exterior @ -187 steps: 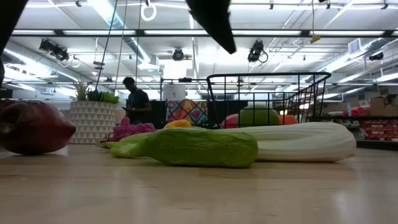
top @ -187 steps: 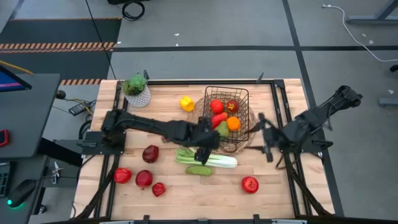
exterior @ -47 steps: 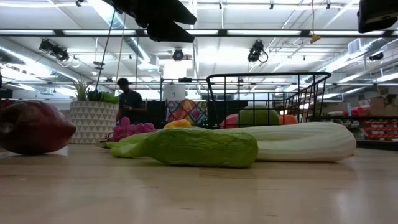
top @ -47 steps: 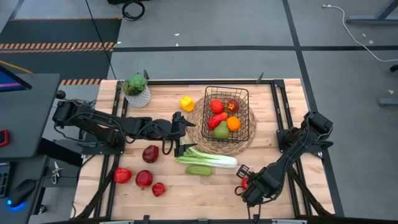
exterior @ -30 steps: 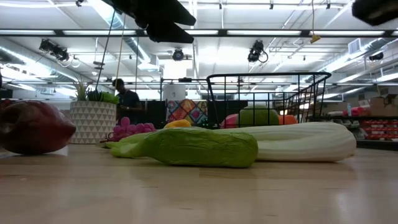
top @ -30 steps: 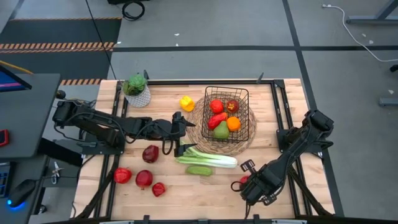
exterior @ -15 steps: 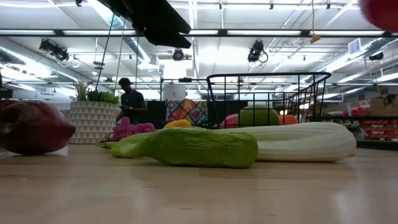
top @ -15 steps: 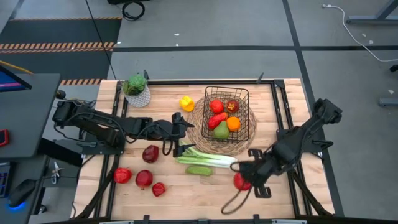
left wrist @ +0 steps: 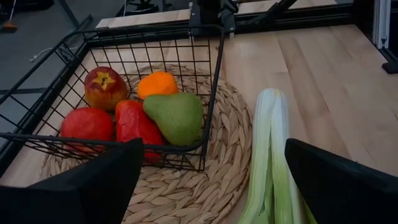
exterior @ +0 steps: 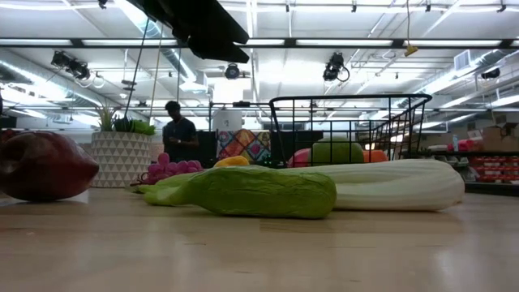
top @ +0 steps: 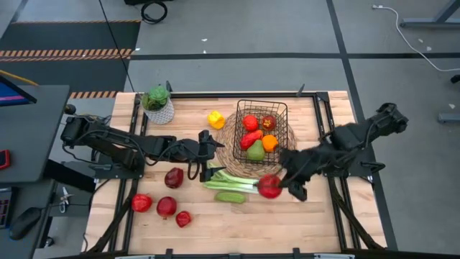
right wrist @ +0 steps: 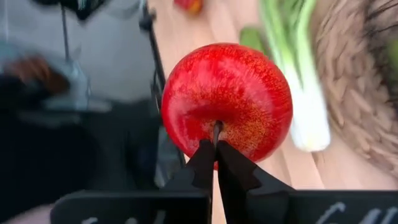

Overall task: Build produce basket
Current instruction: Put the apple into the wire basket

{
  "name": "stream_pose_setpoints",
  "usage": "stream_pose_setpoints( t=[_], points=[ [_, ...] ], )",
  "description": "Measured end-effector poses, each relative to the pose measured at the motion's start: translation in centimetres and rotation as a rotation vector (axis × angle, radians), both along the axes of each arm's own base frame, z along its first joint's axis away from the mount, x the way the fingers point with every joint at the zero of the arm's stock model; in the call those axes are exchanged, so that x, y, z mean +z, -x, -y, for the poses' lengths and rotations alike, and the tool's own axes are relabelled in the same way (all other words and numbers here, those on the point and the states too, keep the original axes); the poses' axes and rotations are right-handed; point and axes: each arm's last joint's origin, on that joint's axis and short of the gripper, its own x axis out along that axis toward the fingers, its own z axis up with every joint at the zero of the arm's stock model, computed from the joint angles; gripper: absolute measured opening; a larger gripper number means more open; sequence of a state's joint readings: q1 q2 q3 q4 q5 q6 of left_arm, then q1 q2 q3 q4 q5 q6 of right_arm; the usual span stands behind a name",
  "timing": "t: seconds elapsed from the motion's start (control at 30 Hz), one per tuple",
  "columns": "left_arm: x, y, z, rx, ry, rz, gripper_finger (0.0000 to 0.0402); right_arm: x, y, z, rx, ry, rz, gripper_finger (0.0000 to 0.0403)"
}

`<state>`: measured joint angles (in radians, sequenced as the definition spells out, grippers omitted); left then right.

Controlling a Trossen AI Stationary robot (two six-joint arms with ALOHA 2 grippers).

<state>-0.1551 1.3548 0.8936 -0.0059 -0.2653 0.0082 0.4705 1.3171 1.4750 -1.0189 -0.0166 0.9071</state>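
Plenty of bare wood is left along the near edge of the surface [top: 237,230] and in the right front corner; the left front corner is taken up by three red apples [top: 166,207]. Toward the back edge the basket [top: 282,108] is seen on a round woven mat [top: 228,147], already loaded with a red apple, a darker apple, an orange, a red pepper and a green pear [left wrist: 176,116]. Just in front of the mat a leek [top: 241,184] is laid across, with a cucumber [top: 230,196] right beside it. A yellow pepper [top: 215,119] and a potted plant [top: 157,103] are parked further back left, and a dark red apple [top: 173,178] sits left of the leek.

From table height a big hall with ceiling lights is seen behind, with a person [exterior: 178,130] standing far off.

The right hand [top: 279,185] is pinched tight on the stem of a red apple [right wrist: 226,101], which is held up in the air over the right end of the leek, just in front of the mat. The left hand [top: 205,153] is spread wide, nothing in it, hovering near the mat's left edge.
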Motion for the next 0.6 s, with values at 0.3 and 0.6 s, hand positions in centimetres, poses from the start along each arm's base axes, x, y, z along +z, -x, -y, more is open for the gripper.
stream_pose_setpoints(
  t=[0.3, 0.6],
  points=[
    [-0.2, 0.1, 0.0, 0.004, 0.006, -0.017, 0.0396, 1.1, 0.5, 2.1, -0.180, -0.016, 0.050, 0.0016],
    [-0.3, 0.2, 0.0, 0.010, 0.014, -0.033, 0.0396, 1.3, 0.0, 2.0, -0.161, -0.031, 0.097, 0.0028]
  ],
)
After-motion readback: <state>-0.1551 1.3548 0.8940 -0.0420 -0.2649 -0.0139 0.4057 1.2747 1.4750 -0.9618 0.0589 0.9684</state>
